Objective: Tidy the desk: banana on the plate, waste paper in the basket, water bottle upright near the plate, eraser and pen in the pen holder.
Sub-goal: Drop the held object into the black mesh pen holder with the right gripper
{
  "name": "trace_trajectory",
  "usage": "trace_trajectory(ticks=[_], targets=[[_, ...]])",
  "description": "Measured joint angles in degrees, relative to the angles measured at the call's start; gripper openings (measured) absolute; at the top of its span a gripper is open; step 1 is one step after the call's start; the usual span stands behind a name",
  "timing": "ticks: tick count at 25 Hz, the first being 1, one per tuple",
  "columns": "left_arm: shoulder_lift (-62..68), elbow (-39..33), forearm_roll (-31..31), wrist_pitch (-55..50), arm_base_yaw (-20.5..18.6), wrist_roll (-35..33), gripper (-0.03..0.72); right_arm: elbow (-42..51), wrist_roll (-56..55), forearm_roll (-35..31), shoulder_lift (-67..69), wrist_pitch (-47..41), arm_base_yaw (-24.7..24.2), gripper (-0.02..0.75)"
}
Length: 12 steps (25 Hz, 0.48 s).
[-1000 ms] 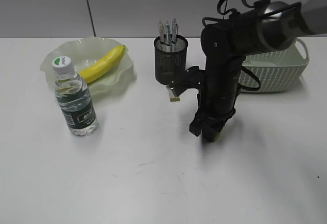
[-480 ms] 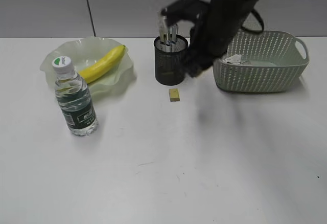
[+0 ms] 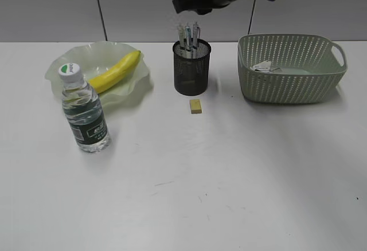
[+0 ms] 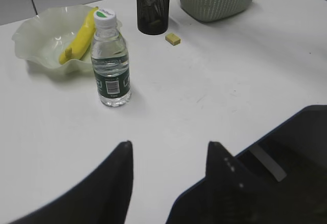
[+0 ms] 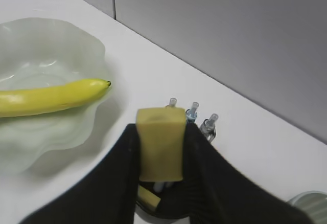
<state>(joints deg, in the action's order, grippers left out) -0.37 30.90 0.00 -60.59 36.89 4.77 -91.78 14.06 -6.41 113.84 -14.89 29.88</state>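
Eraser point(image 5: 160, 143) in right claw point(image 5: 160, 147) above pen holder point(image 3: 192, 67)

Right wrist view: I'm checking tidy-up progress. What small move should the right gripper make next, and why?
Probably lower slightly and open over the black wire-mesh pen holder: the right gripper pinches a yellow block eraser directly above its pens.

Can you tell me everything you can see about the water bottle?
The water bottle is small, clear plastic, with a white cap marked green and a dark green label around its lower half. It looks nearly full of water. It stands upright on the white desk, just in front of the pale green plate; whether they touch is unclear. No hand holds it.
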Motion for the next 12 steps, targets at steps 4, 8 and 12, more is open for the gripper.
trace_trajectory(ticks=[4,8,12], targets=[[0.00,0.00,0.00,0.00,0.00,0.00,0.351,0.00,0.00,-5.33,3.77,3.73,-1.60,0.209],[0.00,0.00,0.00,0.00,0.00,0.00,0.351,0.00,0.00,-7.32,6.69,7.67,-2.18,0.209],[0.00,0.00,0.00,0.00,0.00,0.00,0.351,0.00,0.00,-7.39,8.29,8.64,-2.24,0.209]])
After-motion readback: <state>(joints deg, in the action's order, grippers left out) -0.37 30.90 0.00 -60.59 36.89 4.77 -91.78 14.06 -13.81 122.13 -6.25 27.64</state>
